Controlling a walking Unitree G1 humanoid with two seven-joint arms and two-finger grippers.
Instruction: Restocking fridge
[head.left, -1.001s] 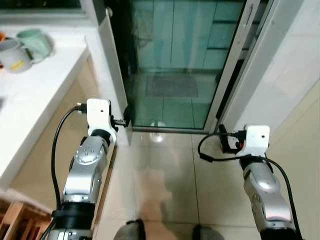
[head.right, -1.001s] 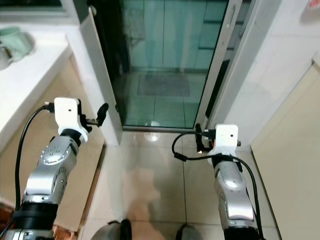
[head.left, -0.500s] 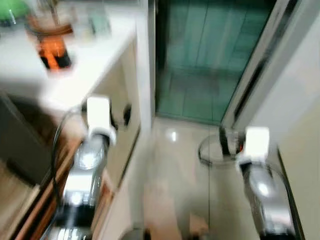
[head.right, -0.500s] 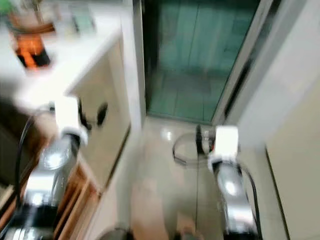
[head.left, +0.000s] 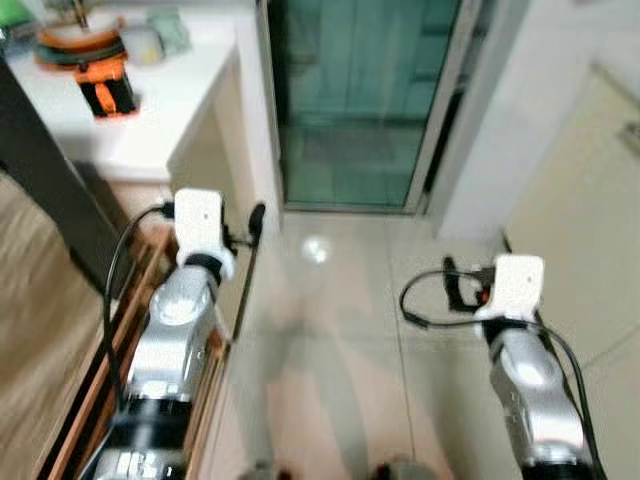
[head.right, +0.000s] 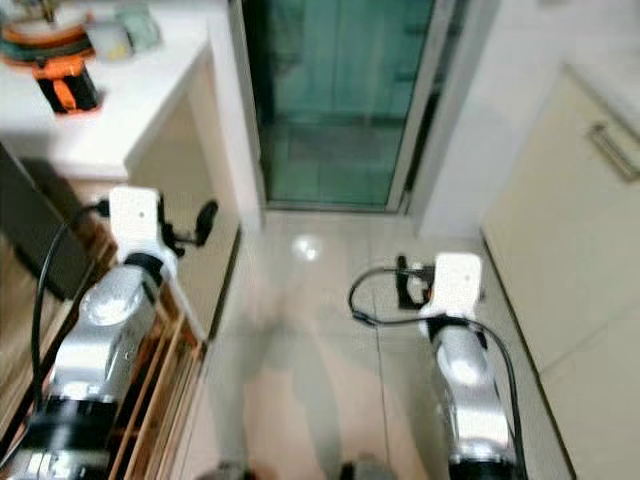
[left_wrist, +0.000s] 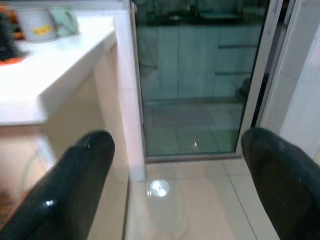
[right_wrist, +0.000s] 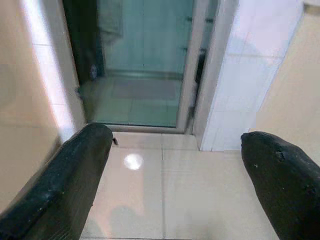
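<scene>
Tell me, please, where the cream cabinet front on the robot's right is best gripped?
Probably by its silver bar handle: it stands off the otherwise flat cream cabinet front, leaving room for fingers behind it. The open right gripper would come at it from the front, closing across the bar.

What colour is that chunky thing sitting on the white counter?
The appliance is orange and black with an orange top, clearest in the left eye view.

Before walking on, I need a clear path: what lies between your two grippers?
Bare glossy floor tile only, seen in the left eye view between left gripper and right gripper.
</scene>
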